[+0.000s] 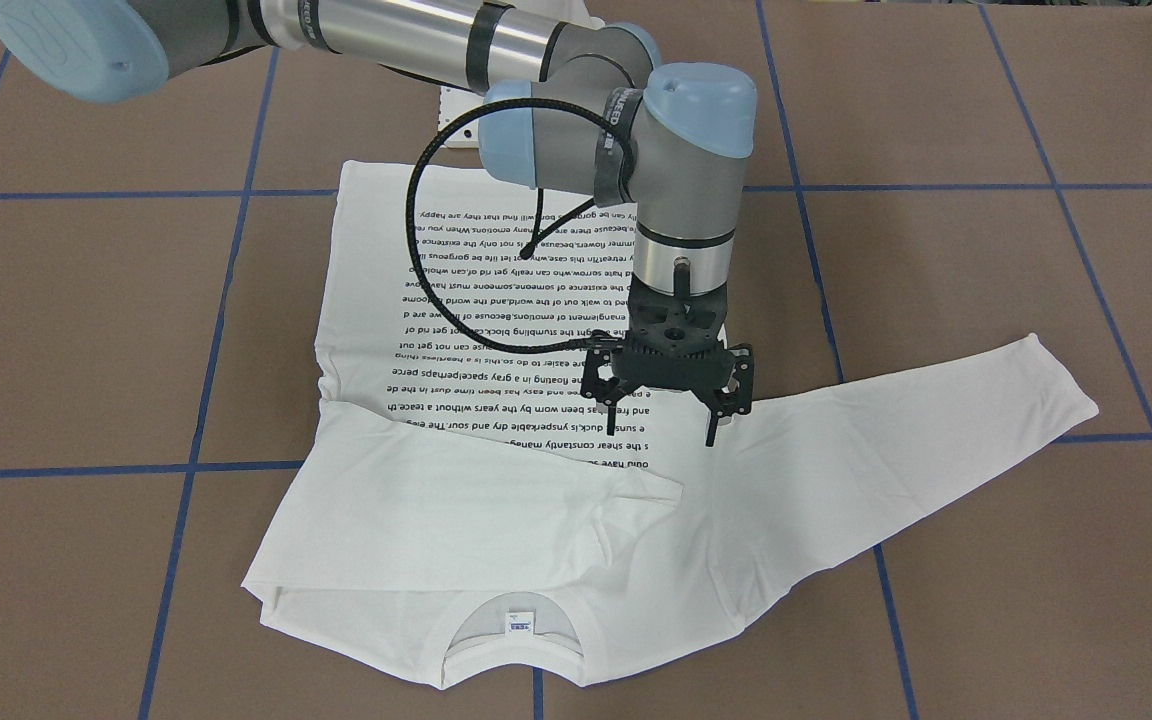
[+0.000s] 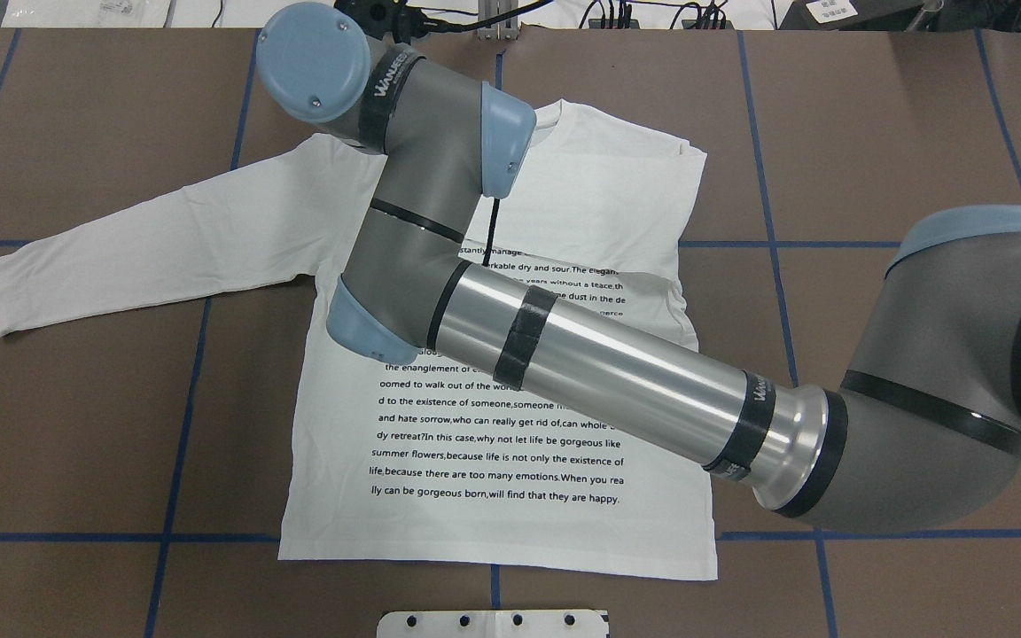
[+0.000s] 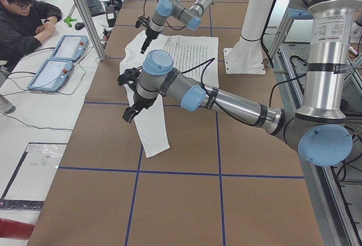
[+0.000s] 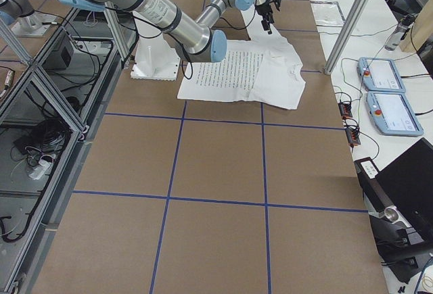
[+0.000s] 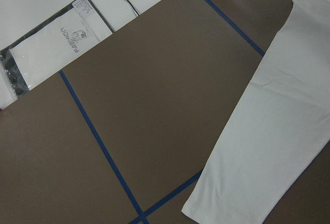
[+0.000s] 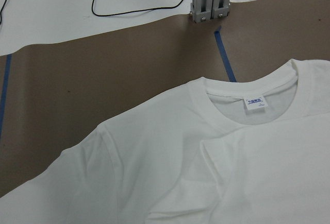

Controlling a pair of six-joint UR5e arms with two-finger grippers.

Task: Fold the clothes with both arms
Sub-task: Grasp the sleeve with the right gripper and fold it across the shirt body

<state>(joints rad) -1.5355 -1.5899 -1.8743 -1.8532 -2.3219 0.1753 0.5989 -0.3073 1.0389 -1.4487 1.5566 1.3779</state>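
Since the T-shirt (image 1: 786, 470) is thin, limp cotton, we judge it light and prone to sagging; grip the outstretched sleeve (image 1: 936, 425) at its cuff (image 1: 1061, 388). It lies flat on the matte brown worktop (image 1: 936, 600), ribbed collar (image 1: 451, 665) nearest. Beyond, the right pincer (image 1: 664, 425) hovers spread and empty; the left pincer (image 3: 130, 107) is spread and empty too.

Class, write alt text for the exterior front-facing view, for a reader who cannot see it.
A white long-sleeved T-shirt lies flat on a brown table gridded with blue tape, collar nearest the camera, one sleeve folded across its chest and the other stretched out sideways. The right gripper hangs open over the shirt.
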